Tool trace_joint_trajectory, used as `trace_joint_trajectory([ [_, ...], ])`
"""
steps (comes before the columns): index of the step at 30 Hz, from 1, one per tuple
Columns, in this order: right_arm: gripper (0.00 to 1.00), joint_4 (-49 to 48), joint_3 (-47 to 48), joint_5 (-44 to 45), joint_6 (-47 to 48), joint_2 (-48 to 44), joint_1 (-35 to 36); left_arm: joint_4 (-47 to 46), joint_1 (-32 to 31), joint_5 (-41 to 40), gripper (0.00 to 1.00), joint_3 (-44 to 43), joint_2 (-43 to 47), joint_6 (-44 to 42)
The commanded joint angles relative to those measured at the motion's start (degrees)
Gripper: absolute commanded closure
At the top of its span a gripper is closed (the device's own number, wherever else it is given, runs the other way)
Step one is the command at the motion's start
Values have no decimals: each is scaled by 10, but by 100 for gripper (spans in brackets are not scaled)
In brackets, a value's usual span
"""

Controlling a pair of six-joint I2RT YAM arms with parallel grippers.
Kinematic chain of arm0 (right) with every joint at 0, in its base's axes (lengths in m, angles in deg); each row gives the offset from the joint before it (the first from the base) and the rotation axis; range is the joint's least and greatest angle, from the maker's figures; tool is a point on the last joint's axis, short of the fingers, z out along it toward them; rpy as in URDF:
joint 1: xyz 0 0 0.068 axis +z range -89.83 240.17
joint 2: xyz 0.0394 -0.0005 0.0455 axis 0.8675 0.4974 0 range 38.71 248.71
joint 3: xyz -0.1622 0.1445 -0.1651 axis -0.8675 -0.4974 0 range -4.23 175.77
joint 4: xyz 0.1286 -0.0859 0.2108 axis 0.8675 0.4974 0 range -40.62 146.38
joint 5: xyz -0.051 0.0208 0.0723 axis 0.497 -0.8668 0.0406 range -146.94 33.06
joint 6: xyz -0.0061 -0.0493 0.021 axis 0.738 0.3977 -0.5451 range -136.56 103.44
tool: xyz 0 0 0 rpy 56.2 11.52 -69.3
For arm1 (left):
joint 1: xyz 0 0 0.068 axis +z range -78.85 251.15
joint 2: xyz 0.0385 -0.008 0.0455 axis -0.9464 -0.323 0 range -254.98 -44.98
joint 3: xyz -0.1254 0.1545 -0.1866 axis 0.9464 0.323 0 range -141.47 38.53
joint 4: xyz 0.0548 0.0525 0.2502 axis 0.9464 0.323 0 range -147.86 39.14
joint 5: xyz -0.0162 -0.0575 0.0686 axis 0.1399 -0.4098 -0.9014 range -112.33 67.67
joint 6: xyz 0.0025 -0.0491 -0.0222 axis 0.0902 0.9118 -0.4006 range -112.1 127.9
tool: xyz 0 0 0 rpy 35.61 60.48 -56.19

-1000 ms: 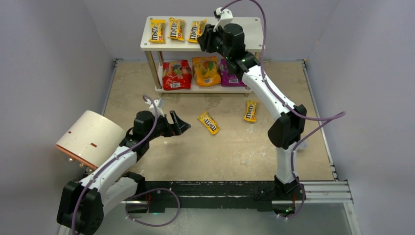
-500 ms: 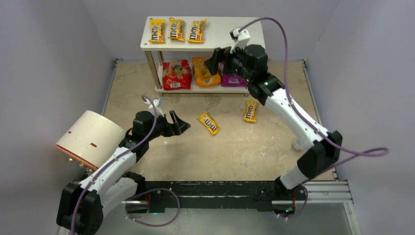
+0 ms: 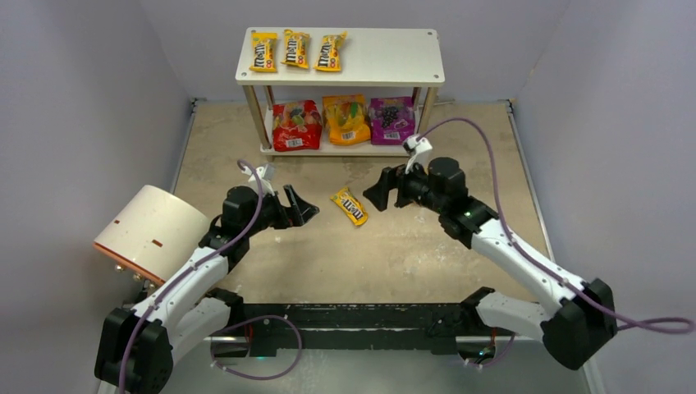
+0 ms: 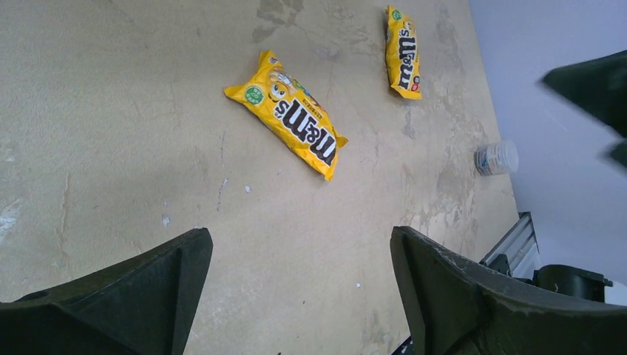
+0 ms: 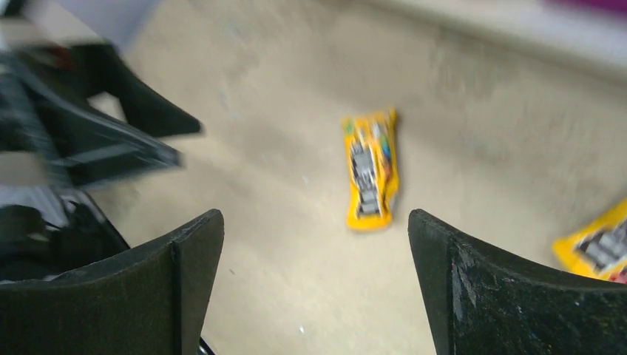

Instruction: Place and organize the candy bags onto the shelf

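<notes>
The right gripper (image 3: 376,189) is spread wide and empty, and so is the left gripper (image 3: 305,205). A yellow packet (image 3: 350,206) lies flat between them, at the right gripper's nine o'clock. It is probably light, crinkly and slippery, so pinch across its narrow middle. The shelf (image 3: 386,59) stands at twelve o'clock.

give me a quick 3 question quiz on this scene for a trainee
1. How many M&M's packets lie on the top board of the shelf?
2. True or false: the right end effector is shut on a packet.
3. Fill in: on the lower board, the pouch between the red pouch and the purple pouch is ___.

Key: 1 three; 2 false, it is open and empty; 3 orange.
</notes>
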Motion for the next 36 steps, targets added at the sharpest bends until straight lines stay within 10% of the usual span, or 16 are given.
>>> trace_joint_trajectory([
  [1, 5, 9, -43, -3, -42, 61, 0, -12, 0, -2, 4, -8, 1, -8],
  [13, 45, -25, 20, -43, -6, 323, -1, -29, -2, -2, 4, 8, 3, 20],
  [36, 62, -22, 113, -38, 85, 431, -3, -57, -2, 21, 5, 23, -13, 29],
])
